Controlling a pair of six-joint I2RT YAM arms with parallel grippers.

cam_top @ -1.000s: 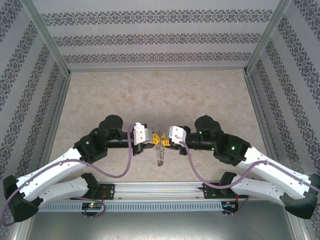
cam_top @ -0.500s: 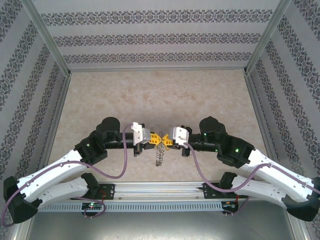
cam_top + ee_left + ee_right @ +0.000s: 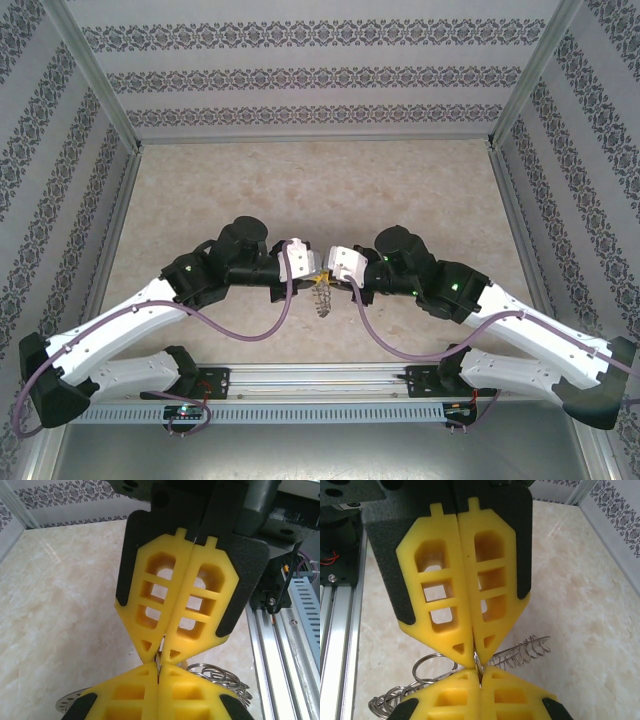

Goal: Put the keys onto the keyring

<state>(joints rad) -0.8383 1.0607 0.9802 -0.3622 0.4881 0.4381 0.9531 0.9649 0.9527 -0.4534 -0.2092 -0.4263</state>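
My left fingers [image 3: 142, 682] and right fingers [image 3: 495, 680], tip to tip, both clamp the keyring [image 3: 320, 299], which hangs beneath them.

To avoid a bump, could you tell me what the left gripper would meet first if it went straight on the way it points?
The right gripper: its shut tips face the left gripper tip to tip, a thin metal piece pinched between them, so contact looks almost immediate.

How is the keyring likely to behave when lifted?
Probably floppy: the keyring dangles beneath the left pincer and right pincer. Its wire loops fan out loosely, so they may swing or snag. Thin wire suggests light.
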